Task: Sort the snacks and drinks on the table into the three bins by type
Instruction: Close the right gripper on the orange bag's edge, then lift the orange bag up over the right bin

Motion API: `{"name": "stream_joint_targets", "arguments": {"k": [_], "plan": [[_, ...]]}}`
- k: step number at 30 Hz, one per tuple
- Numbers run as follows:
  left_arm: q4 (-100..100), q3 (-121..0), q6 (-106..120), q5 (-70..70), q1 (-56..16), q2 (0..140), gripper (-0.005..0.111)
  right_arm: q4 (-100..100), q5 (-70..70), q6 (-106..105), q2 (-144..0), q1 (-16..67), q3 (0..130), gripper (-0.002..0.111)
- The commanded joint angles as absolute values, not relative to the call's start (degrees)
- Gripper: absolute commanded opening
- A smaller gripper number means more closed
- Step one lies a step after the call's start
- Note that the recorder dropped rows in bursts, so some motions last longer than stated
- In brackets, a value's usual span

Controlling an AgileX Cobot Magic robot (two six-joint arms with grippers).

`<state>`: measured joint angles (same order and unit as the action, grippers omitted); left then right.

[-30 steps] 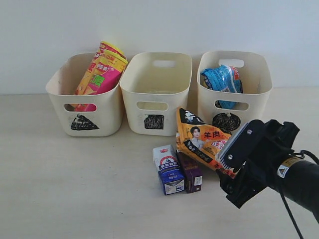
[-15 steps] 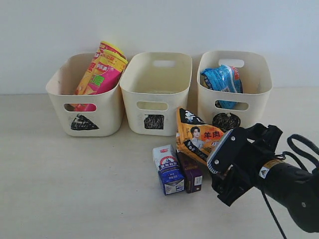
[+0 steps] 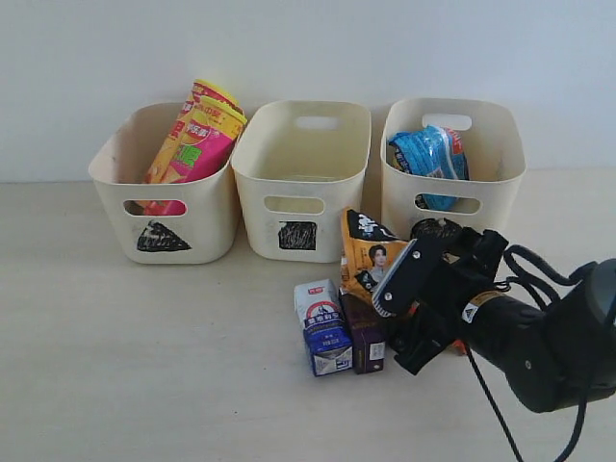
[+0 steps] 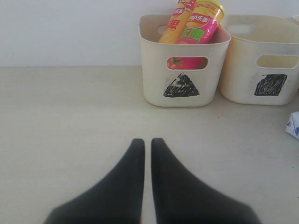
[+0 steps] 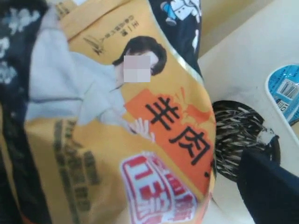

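The orange-black bag with a face (image 3: 370, 252) leans on the circle bin (image 3: 500, 154) and fills the right wrist view (image 5: 140, 116). My right gripper (image 3: 402, 322) is open around the bag's lower end. One dark finger (image 5: 271, 186) stands apart from the bag's edge, and the other finger is hidden. The white-and-blue carton (image 3: 322, 327) and the purple carton (image 3: 367, 333) lie just left of that gripper. Both canisters (image 3: 197, 140) stand in the triangle bin (image 3: 115, 164), and the blue bag (image 3: 428, 159) is in the circle bin. My left gripper (image 4: 147, 142) is shut over bare table.
The square bin (image 3: 303, 144) stands between the other two, with nothing showing inside. The left wrist view has the triangle bin (image 4: 184, 70), the square bin (image 4: 261, 60) and a corner of the white-and-blue carton (image 4: 293, 126). The table (image 3: 144, 356) is pale beige.
My right gripper has moved left and toward the bins, closing in on the orange-black bag and now covering its lower part. The cartons have shifted slightly left; the bins and left gripper have not moved.
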<state>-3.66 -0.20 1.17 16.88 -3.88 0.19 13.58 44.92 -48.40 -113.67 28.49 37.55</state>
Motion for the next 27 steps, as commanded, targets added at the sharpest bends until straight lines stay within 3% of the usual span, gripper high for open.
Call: {"name": "stream_joint_targets", "arguments": {"k": [1, 3, 4, 5, 11, 27], "plan": [[-3.58, 0.0, 0.92, 17.03, -3.58, 0.0, 0.004, 14.09, 43.56, -48.58, -113.97, 28.52, 38.08, 0.069], [-3.58, 0.0, 0.92, 17.03, -3.58, 0.0, 0.004, 14.64, 40.85, -48.58, -113.97, 28.52, 38.08, 0.032], [-3.58, 0.0, 0.92, 17.03, -3.58, 0.0, 0.004, 14.64, 39.16, -48.58, -113.97, 28.52, 38.08, 0.006], [-3.58, 0.0, 0.92, 17.03, -3.58, 0.0, 0.004, 14.79, 38.64, -48.34, -113.97, 28.52, 38.08, 0.001], [-3.58, 0.0, 0.92, 17.03, -3.58, 0.0, 0.004, 19.25, 37.78, -48.34, -110.54, 28.52, 37.85, 0.001], [-3.58, 0.0, 0.92, 17.03, -3.58, 0.0, 0.004, 21.75, 19.92, -44.73, -92.6, 28.52, 37.85, 0.0]]}}
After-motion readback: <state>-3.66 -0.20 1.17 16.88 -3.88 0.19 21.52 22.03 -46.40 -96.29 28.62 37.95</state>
